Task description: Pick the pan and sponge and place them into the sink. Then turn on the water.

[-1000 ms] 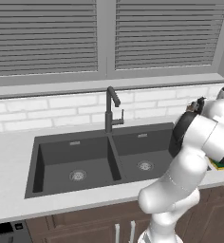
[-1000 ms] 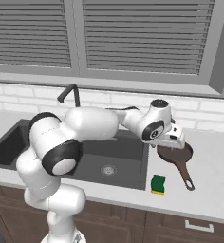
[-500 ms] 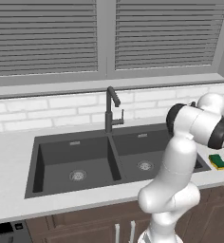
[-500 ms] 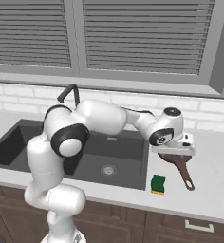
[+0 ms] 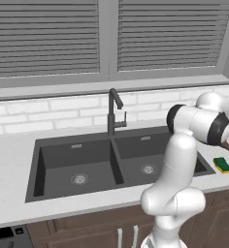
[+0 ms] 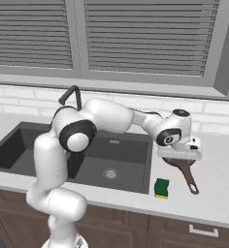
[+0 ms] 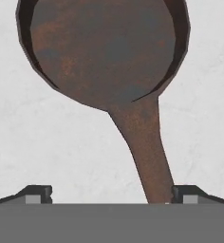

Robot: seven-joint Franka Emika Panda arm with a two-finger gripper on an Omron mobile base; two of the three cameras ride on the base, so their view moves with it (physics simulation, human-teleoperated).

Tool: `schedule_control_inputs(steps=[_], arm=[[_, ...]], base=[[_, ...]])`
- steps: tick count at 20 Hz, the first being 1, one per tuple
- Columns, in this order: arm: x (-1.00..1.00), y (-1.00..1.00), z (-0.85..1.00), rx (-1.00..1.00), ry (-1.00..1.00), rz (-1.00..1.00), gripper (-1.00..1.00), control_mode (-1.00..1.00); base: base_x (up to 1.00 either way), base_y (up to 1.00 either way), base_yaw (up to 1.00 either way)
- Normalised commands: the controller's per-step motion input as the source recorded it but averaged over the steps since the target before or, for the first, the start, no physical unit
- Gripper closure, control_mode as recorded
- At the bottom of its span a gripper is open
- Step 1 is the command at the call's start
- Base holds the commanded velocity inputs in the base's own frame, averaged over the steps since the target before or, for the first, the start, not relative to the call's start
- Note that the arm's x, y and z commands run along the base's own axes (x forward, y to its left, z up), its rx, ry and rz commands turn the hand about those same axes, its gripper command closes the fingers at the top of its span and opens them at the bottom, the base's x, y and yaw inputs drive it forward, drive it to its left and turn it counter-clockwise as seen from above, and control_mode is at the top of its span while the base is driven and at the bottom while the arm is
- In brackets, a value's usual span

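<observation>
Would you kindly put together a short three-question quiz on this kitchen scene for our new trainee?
1. True or false: the pan already lies in the sink.
2. Where is the sponge? A) in the left basin B) on the counter, right of the sink C) between the gripper's fingers
3. Fill in: the gripper hovers above the pan with its jaws ____.

Key:
1. False; it sits on the counter, right of the sink.
2. B; it lies near the front edge, beside the pan's handle.
3. Open; the handle runs close to one fingertip, not yet gripped.
</observation>
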Motion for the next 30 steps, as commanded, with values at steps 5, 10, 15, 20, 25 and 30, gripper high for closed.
schedule_control_inputs(steps=[5,10,15,20,25,30], arm=[[0.0,-0.15,-0.23,0.0,0.01,0.01,-1.0,-1.0],[0.02,-0.18,-0.2,0.0,0.02,0.02,-1.0,-1.0],[0.07,-0.03,-0.27,0.0,0.03,0.03,-1.0,-1.0],[0.18,-0.09,-0.16,0.0,0.05,0.01,-1.0,-1.0],[0.31,-0.11,-0.1,0.01,0.07,0.0,-1.0,-1.0],[0.3,-0.12,-0.12,0.03,0.05,0.0,-1.0,-1.0]], base=[[0.0,0.0,0.0],[0.0,0.0,0.0],[0.0,0.0,0.0],[0.0,0.0,0.0],[0.0,0.0,0.0],[0.0,0.0,0.0]])
